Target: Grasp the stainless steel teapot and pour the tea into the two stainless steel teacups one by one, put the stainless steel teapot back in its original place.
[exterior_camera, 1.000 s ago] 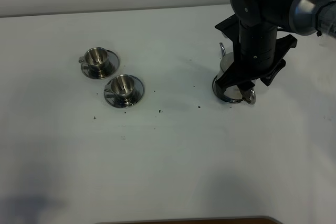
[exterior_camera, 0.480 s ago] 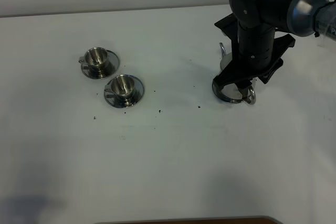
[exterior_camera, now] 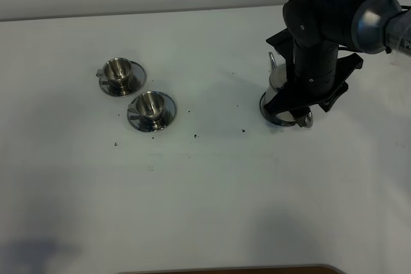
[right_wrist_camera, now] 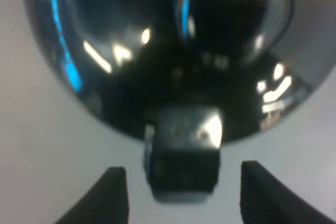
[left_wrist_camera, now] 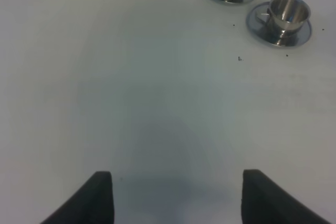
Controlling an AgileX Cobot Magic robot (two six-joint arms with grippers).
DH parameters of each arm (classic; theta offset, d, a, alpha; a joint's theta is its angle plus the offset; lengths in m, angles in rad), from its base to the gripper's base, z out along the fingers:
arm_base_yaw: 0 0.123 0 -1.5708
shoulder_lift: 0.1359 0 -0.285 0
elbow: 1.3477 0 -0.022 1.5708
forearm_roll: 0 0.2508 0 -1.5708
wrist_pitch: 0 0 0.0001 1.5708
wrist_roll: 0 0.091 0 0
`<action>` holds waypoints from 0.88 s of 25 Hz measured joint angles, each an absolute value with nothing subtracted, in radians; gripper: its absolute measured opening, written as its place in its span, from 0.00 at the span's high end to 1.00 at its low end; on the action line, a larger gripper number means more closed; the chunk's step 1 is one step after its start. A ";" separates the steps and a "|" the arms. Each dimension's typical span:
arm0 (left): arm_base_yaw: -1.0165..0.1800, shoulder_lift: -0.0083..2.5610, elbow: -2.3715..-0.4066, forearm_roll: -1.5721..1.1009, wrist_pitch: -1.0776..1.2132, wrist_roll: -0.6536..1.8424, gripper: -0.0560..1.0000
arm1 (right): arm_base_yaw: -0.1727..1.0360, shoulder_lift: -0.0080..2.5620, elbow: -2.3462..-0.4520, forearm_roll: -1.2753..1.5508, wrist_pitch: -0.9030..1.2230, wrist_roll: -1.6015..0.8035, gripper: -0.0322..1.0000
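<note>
On the table [exterior_camera: 205, 190], upper left of the high view, the rear cup [exterior_camera: 118, 70] and front cup [exterior_camera: 150, 103] sit on two saucers [exterior_camera: 137, 80], the front cup lower right. At upper right, the teapot [exterior_camera: 277, 80] stands on a third saucer [exterior_camera: 266, 112], under the right arm [exterior_camera: 314, 49].

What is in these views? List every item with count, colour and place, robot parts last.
stainless steel teapot: one, shiny steel, right part of the table, under the right arm
teapot's saucer: one, shiny steel, under the teapot
stainless steel teacups: two, shiny steel, left part of the table, each on its own saucer
cup saucers: two, shiny steel, side by side
dark specks: several, scattered between cups and teapot
table: one, white
right arm: one, black, above the teapot
left fingers: two, black, apart over bare table
right fingers: two, black, apart either side of the teapot's handle
</note>
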State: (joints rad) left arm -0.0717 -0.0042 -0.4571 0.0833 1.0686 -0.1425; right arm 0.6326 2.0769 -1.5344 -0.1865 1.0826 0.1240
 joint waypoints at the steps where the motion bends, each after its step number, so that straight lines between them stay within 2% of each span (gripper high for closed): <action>1: -0.072 -0.004 -0.457 0.083 1.069 -0.142 0.39 | 0.633 2.077 -1.534 -0.188 1.074 0.130 0.51; 16: -0.072 -0.004 -0.457 0.083 1.069 -0.144 0.39 | 0.633 2.077 -1.534 -0.214 1.083 0.172 0.51; 22: -0.072 -0.004 -0.457 0.083 1.069 -0.144 0.39 | 0.633 2.077 -1.458 -0.216 1.019 0.199 0.51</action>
State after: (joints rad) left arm -0.0717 -0.0042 -0.4571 0.0833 1.0686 -0.1441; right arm 0.6326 2.0769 -1.4577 -0.2159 1.0193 0.1990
